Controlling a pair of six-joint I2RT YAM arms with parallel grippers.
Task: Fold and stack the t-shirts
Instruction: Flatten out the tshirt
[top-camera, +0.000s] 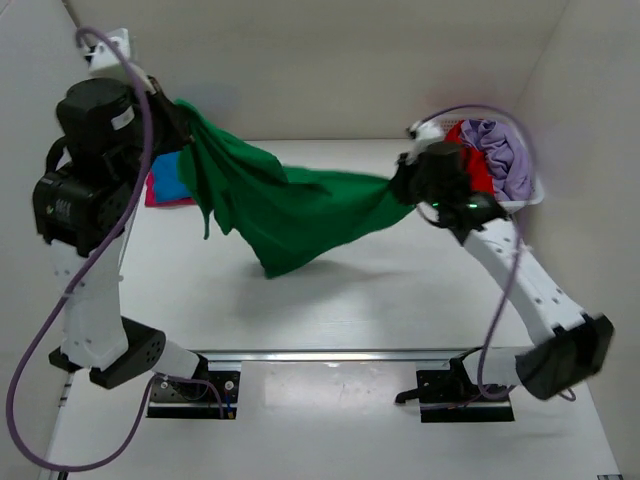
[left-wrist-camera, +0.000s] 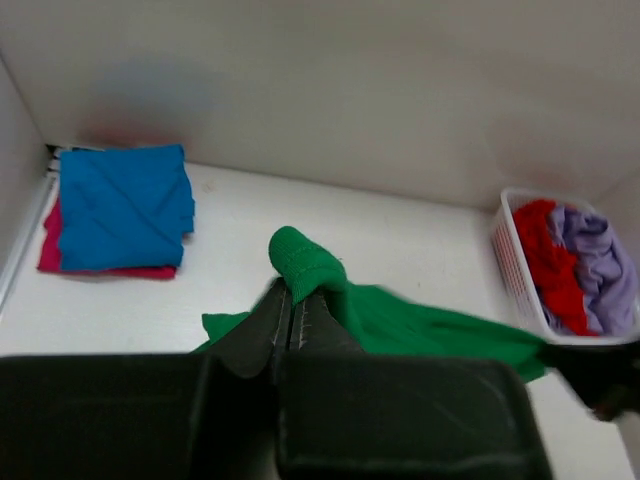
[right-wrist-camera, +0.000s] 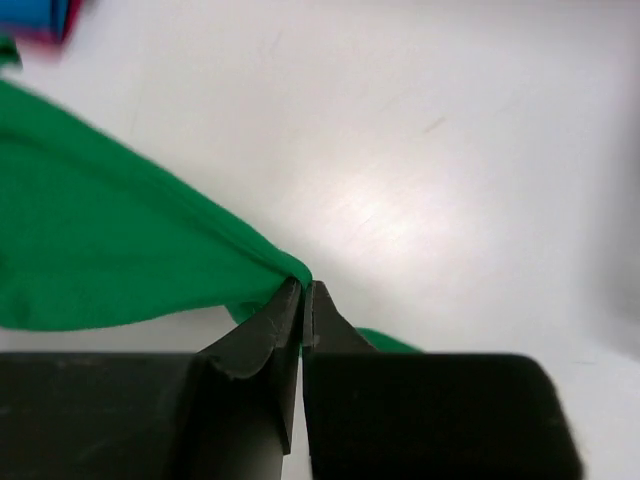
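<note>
A bright green t-shirt (top-camera: 290, 205) hangs stretched in the air between my two grippers, sagging toward the table in the middle. My left gripper (top-camera: 172, 118) is raised at the far left and shut on one bunched end of it (left-wrist-camera: 305, 263). My right gripper (top-camera: 405, 180) is at the right and shut on the other end (right-wrist-camera: 120, 250). A folded blue t-shirt (left-wrist-camera: 128, 205) lies on a folded magenta-pink one (left-wrist-camera: 60, 255) at the far left corner. A red t-shirt (left-wrist-camera: 548, 262) and a lilac one (left-wrist-camera: 600, 262) lie crumpled in the basket.
The white lattice basket (top-camera: 528, 198) stands at the far right against the wall. Walls close in the table (top-camera: 330, 300) on the left, back and right. A metal rail (top-camera: 330, 356) with both arm bases runs along the near edge.
</note>
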